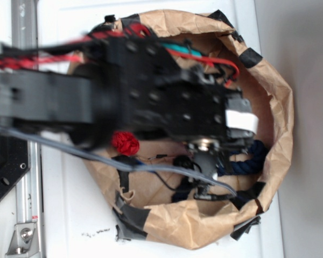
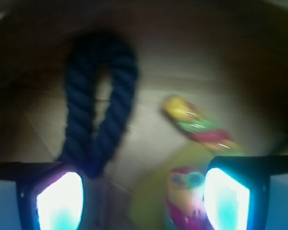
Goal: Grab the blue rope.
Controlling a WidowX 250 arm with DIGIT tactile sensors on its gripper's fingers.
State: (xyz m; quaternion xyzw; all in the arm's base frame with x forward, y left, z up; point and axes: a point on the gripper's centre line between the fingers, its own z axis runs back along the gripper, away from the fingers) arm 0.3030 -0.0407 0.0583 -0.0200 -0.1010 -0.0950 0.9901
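- Your gripper (image 2: 143, 201) stands wide open in the wrist view; both glowing fingertips (image 2: 60, 201) sit apart at the lower edge, and nothing is held between them.
- The blue rope (image 2: 98, 110) lies doubled in a loop on the brown paper floor ahead of your gripper. Its closed bend points away from the camera, and its near end runs down beside the left-hand fingertip in that view. Whether rope and fingertip touch, you cannot tell; the picture is blurred.
- The multicoloured rope (image 2: 199, 127) lies to the right of the blue rope and apart from it, with a further stretch showing low between the fingertips.
- From the exterior view, your arm (image 1: 151, 91) reaches over a brown paper bag (image 1: 280, 118) with rolled walls. The blue rope (image 1: 250, 161) shows inside, near the bag's right wall, just beside the gripper.
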